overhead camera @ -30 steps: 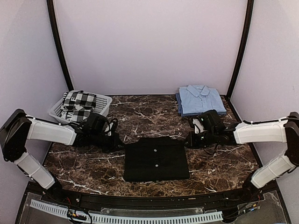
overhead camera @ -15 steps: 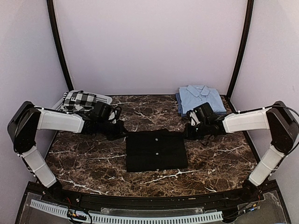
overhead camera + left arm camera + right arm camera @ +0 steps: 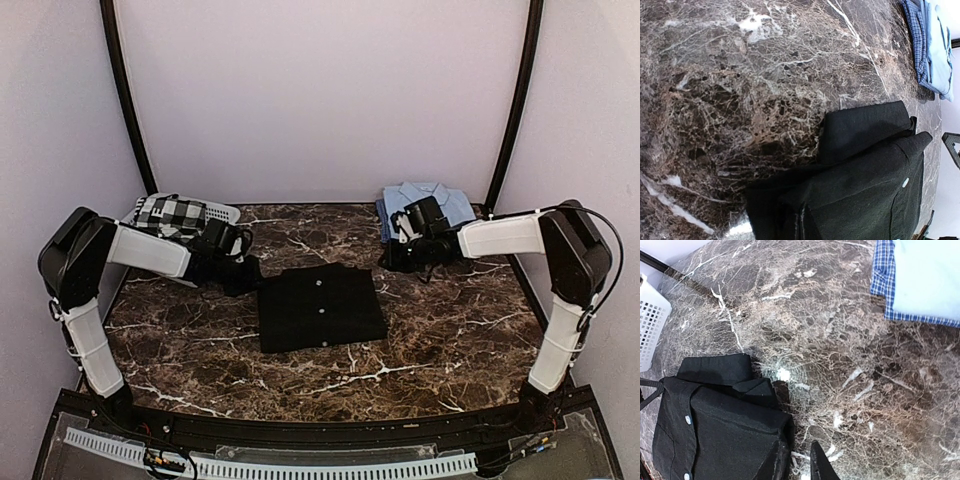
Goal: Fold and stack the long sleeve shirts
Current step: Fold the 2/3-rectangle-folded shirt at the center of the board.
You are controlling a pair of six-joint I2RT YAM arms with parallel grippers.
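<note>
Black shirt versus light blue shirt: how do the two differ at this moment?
The black shirt lies mid-table, directly on the marble; the light blue shirt sits at the far right corner atop a blue checked cloth. The black shirt shows almost whole from above; the right arm hides part of the light blue shirt. Both are folded flat.

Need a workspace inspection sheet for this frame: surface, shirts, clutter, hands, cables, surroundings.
surface: dark marble table, white veining
job's things: black shirt folded, mid-table; light blue shirt folded, far right, atop blue checked cloth
clutter: white basket holding black-white checked cloth, far left
hands: left hand shut at black shirt's left corner; right hand near its right corner, opening unclear
cables: black loop at left wrist
surroundings: lilac walls, black frame poles
</note>
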